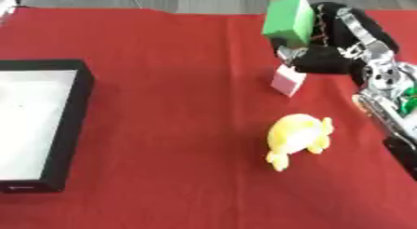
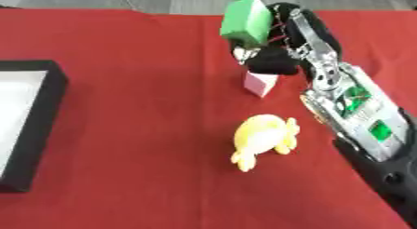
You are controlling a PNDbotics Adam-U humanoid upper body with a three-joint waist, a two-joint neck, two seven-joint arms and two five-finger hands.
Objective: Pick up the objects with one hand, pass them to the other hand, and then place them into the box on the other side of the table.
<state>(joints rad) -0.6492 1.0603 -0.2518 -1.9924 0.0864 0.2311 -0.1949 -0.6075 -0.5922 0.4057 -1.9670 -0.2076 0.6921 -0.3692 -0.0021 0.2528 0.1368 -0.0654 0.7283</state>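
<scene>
My right hand [image 2: 281, 46] reaches in from the right and is shut on a green block [image 2: 247, 19], which it holds tilted above the red table near the far edge. Just below the hand a small pink-white cube [image 2: 259, 84] stands on the cloth. A yellow plush toy [image 2: 262, 138] lies nearer to me, below the cube. The black box with a white floor [image 1: 36, 125] sits at the left edge of the table. A bit of my left hand shows at the top left corner of the left eye view.
The red tablecloth [image 1: 171, 84] covers the whole work surface, with bare cloth between the box and the toys. My right forearm [image 2: 358, 116] runs along the right side. Grey floor lies past the far edge.
</scene>
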